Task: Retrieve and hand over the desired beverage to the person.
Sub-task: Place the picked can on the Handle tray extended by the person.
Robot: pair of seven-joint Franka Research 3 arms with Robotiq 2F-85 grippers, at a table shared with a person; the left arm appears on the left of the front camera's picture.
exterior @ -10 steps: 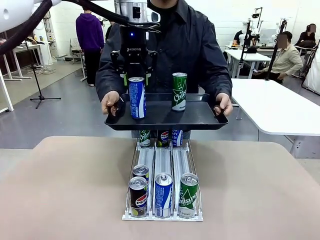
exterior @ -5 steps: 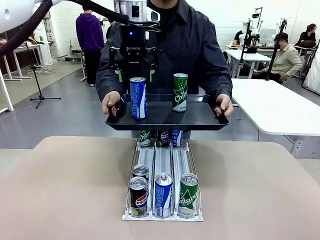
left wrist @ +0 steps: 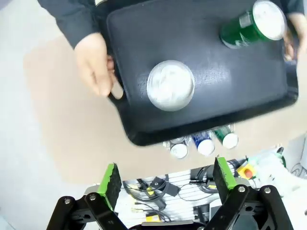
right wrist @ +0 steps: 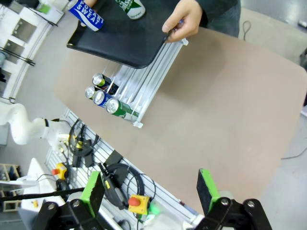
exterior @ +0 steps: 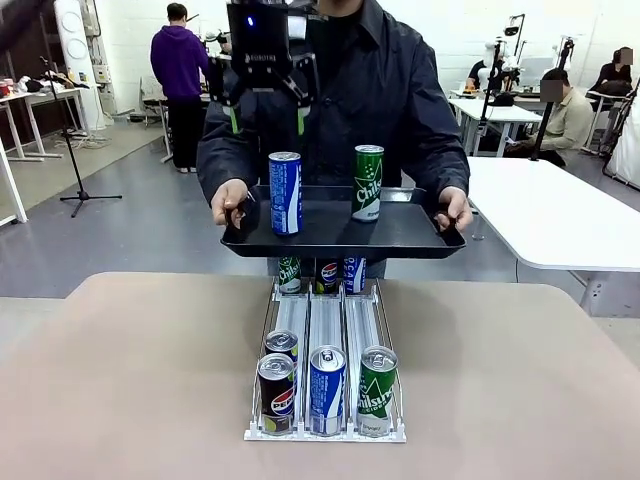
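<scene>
The table (exterior: pixel 120 380) fills the lower half of the front view; the person (exterior: pixel 380 90) stands behind its far edge at upper centre, holding the tray (exterior: pixel 340 235) level in both hands, presumably so that it can receive cans above the rack.

The rack (exterior: pixel 325 350), at lower centre, slopes its three lanes toward the robot, so cans queue at the near end within reach.

On the tray stand two upright cans, apart from each other: the blue can (exterior: pixel 285 193) at left centre and the green can (exterior: pixel 367 183) at right centre. The blue can rests on the tray with nothing touching it, so the delivery appears made.

The left gripper (exterior: pixel 266 118), at top centre, hangs above the blue can, jaws spread wide and empty. In the right wrist view, the right gripper (right wrist: pixel 151 191) at the bottom edge is likewise spread and empty, high over the table.
</scene>
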